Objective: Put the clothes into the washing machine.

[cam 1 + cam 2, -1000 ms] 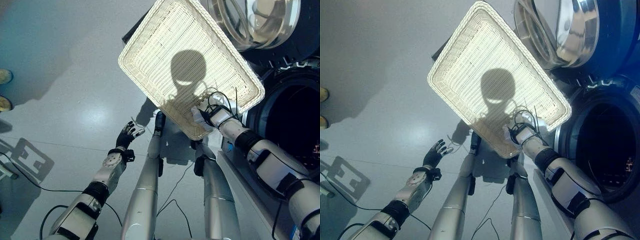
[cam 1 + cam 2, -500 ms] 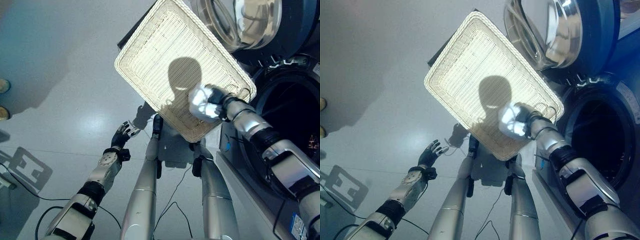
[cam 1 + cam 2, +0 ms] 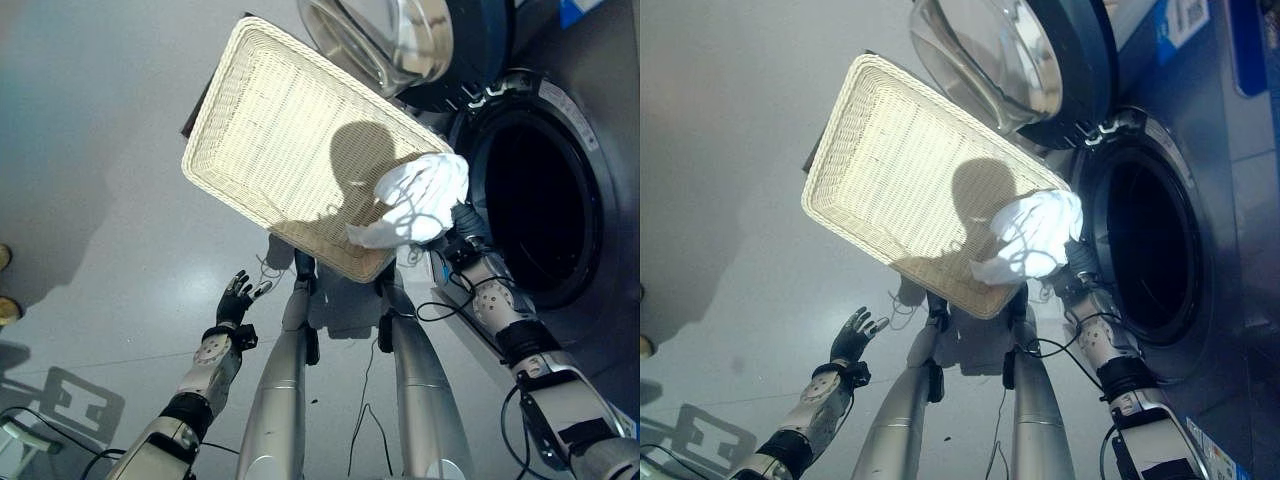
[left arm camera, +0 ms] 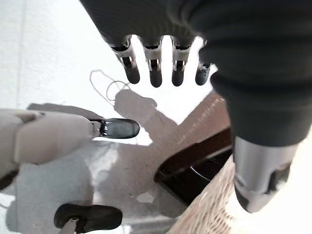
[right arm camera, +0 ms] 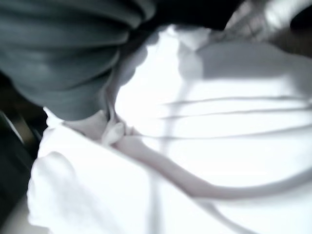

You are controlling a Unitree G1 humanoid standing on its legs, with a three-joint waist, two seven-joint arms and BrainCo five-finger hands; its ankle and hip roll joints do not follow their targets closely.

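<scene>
1. Nearest me, at about seven o'clock in the left eye view, my left hand (image 3: 235,297) hangs low over the grey floor (image 3: 90,200), palm open and fingers spread, holding nothing. In its own wrist view the fingers (image 4: 155,73) stand straight in a row with the thumb (image 4: 112,128) well apart from them.

2. At about four o'clock my right arm comes up from the lower right, and my right hand (image 3: 452,222) is raised at the near edge of the washing machine's opening. It carries a bunched white cloth (image 3: 415,200). The cloth covers most of the hand, so I cannot tell how the fingers sit around it; in the right wrist view the white folds (image 5: 204,146) lie against the dark ribbed cover.

3. The cloth hangs in front of the near right corner of the wicker basket (image 3: 270,130), just beside the rim of the drum opening (image 3: 530,200), and is outside the drum.

4. The basket is pale, rectangular and tilted, lying toward twelve o'clock from my hands.

5. Farther off, at about two o'clock, the washing machine (image 3: 1230,150) stands with its dark round drum showing.

6. Farthest, at about one o'clock, the round glass door (image 3: 380,40) is swung wide open above the basket's far edge.
</scene>
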